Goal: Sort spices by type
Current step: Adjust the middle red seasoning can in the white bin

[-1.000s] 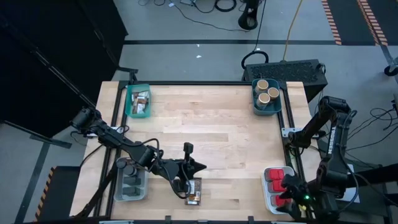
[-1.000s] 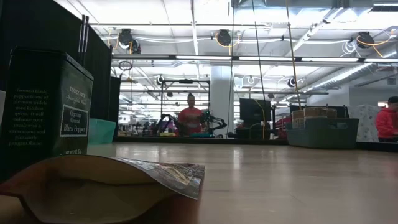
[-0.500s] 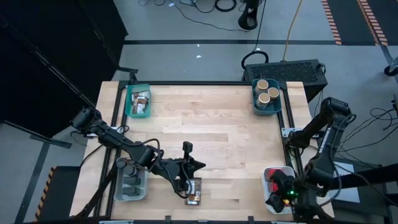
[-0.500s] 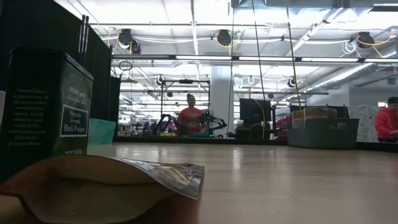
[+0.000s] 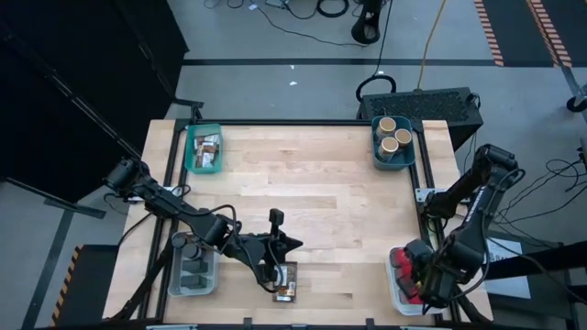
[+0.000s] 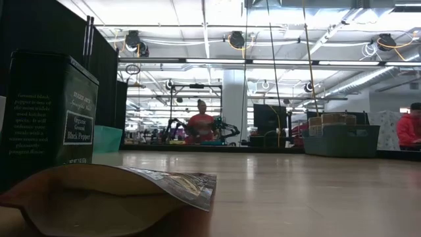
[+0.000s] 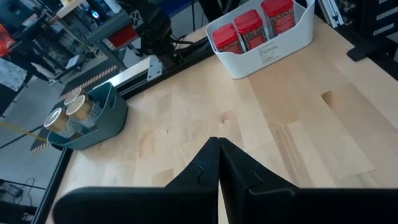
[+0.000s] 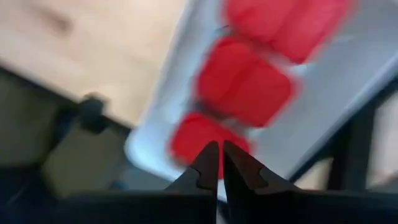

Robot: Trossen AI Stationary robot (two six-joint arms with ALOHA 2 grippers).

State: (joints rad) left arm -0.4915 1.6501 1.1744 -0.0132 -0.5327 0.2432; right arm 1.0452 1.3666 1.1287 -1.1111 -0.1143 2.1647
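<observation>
A black pepper tin (image 5: 277,220) (image 6: 49,112) stands upright near the table's front middle. A flat printed packet (image 5: 286,282) (image 6: 112,197) lies in front of it. My left gripper (image 5: 293,244) (image 7: 217,146) is shut and empty, held above the table just right of the tin. Red tins (image 5: 402,266) (image 7: 252,28) stand in a white bin (image 5: 394,289) at the near right. My right gripper (image 5: 420,278) (image 8: 216,150) is shut, pointing down over those tins (image 8: 245,87); I see nothing between its fingers.
A teal bin (image 5: 393,142) (image 7: 81,115) with tan cylinders stands at the far right. A teal bin (image 5: 204,148) with packets is at the far left, and a clear bin (image 5: 193,270) with dark jars at the near left. People show in the room beyond the table.
My right arm has lowered a little over the white bin of red tins, and its wrist has turned and tipped downward. The tin and the packet lie as before.
</observation>
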